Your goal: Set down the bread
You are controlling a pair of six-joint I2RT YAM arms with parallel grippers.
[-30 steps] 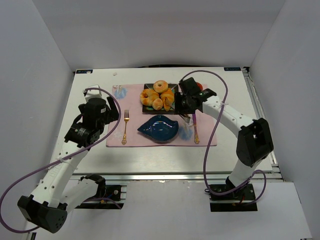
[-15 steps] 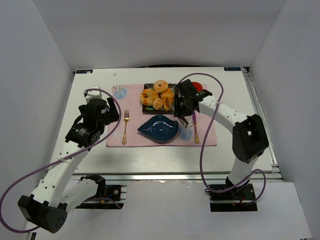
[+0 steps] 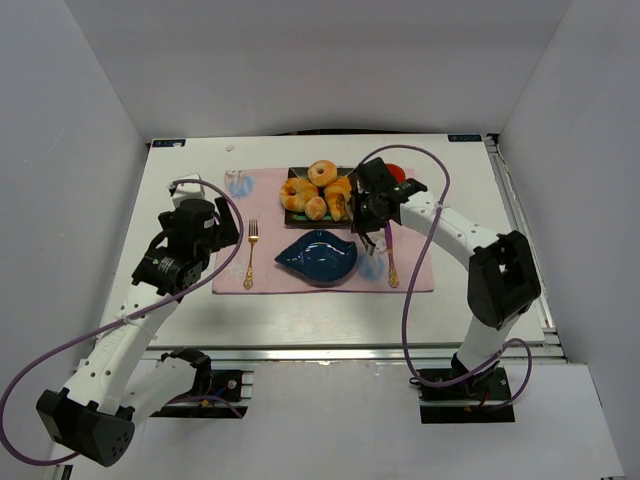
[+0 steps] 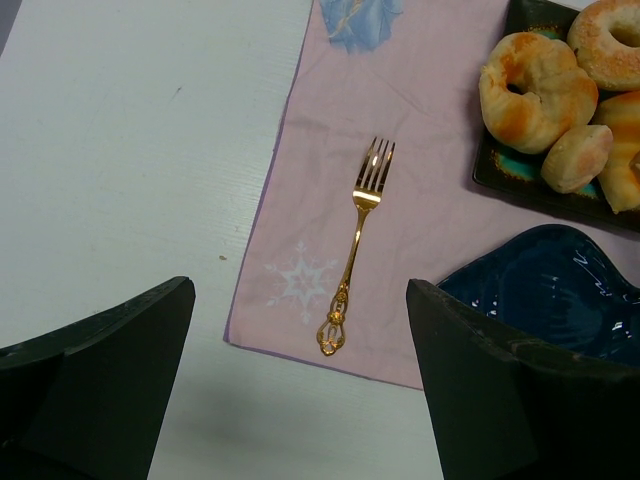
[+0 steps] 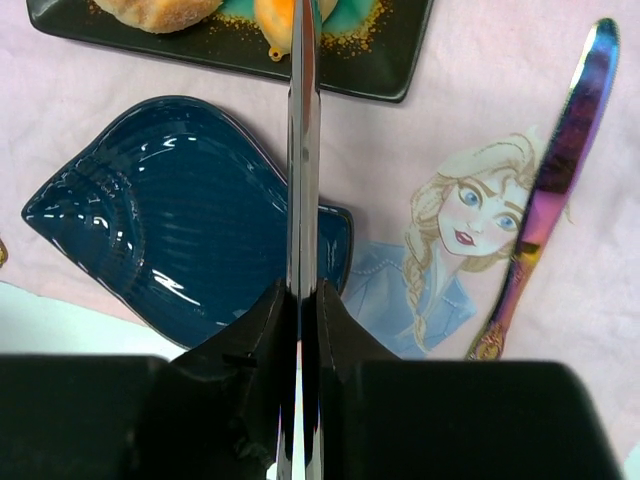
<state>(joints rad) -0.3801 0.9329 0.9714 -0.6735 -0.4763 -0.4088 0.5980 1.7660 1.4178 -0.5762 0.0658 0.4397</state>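
1. The right arm reaches forward and to the left from its base with the elbow bent, its wrist over the right end of the black tray [image 5: 392, 62].
2. The right gripper [image 5: 300, 296] is clamped tight on a thin metal tool [image 5: 303, 150], which is seen edge-on and runs out over the blue dish [image 5: 180, 210].
3. The bread [image 3: 338, 193] lies on the tray's right side among the other pastries. The tool's tip meets it, but I cannot tell whether the tool pinches it.
4. The left arm is folded back. The left gripper [image 4: 300, 300] has its jaws wide apart and empty, above the gold fork [image 4: 357, 240] on the pink mat [image 4: 430, 190].
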